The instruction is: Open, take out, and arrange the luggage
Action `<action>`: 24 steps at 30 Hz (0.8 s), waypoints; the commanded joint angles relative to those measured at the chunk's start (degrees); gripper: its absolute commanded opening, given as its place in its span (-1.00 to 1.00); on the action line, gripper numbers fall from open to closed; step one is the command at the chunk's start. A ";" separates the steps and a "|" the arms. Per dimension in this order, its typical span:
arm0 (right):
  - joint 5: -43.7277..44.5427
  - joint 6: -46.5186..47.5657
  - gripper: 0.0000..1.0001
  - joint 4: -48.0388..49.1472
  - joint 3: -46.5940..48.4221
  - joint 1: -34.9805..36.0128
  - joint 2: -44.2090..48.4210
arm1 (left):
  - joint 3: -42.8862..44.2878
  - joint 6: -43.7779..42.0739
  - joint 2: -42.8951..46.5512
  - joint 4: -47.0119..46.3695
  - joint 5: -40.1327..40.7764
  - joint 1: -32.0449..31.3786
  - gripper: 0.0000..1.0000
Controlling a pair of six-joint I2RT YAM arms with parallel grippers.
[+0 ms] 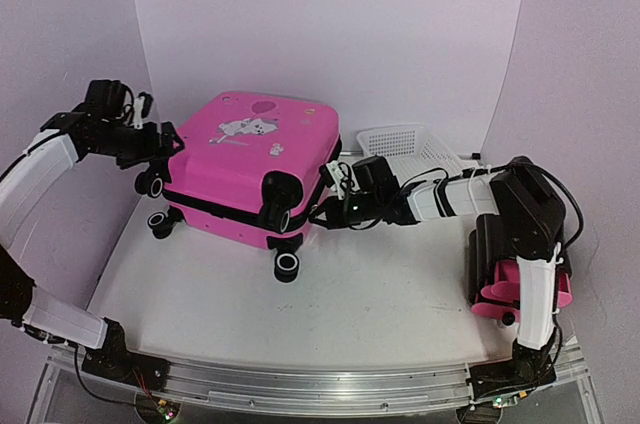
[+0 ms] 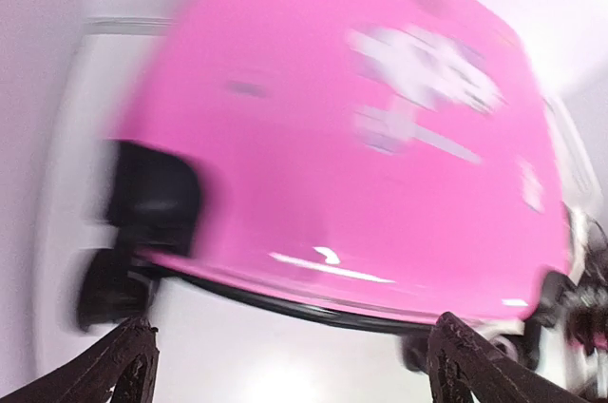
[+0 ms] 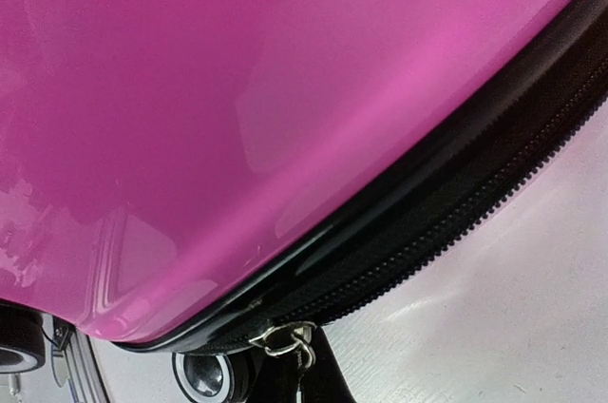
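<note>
The luggage (image 1: 250,159), a hot-pink hard-shell suitcase, lies flat on the table with its stickered lid up and its wheels toward me. My left gripper (image 1: 168,144) hovers at its left end, beside a wheel (image 1: 152,184). In the left wrist view that gripper (image 2: 294,370) is open wide, with the blurred pink shell (image 2: 332,137) beyond the fingertips (image 2: 128,360) and nothing between them. My right gripper (image 1: 325,196) is at the near right corner. In the right wrist view it (image 3: 299,379) is shut on the metal zipper pull (image 3: 285,338), under the black zipper band (image 3: 456,194).
A white mesh basket (image 1: 405,139) stands behind the right forearm at the back right. A small black cabinet with pink drawers (image 1: 510,274) sits by the right arm's base. A white backdrop closes the back and sides. One suitcase wheel (image 3: 204,376) is close beside the right fingers.
</note>
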State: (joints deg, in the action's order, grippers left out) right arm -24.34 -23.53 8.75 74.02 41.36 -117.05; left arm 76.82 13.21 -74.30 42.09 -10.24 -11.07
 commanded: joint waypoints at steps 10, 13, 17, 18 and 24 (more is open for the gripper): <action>-8.63 2.61 -1.00 1.97 13.60 -5.30 -5.60 | 8.29 -6.68 -16.23 1.35 -3.56 14.04 0.96; -9.50 2.97 -1.00 1.35 16.13 -5.66 -7.54 | 7.10 -6.60 -17.12 1.16 -10.05 13.97 0.84; -10.03 3.94 -1.00 -0.54 21.21 -6.23 -11.02 | 1.86 -4.05 -15.36 0.54 -15.46 13.97 0.44; -10.20 4.41 -1.00 -1.79 23.07 -6.30 -11.87 | 0.21 -3.22 -14.29 0.54 -16.05 13.97 0.34; -11.98 10.34 -1.00 -12.17 33.32 -6.52 -16.48 | -9.38 2.64 -3.77 -0.27 -20.05 11.46 -0.05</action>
State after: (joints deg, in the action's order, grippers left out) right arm -38.48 -17.76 -7.62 98.37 34.59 -130.89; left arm 71.20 9.89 -87.39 41.41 -22.68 3.42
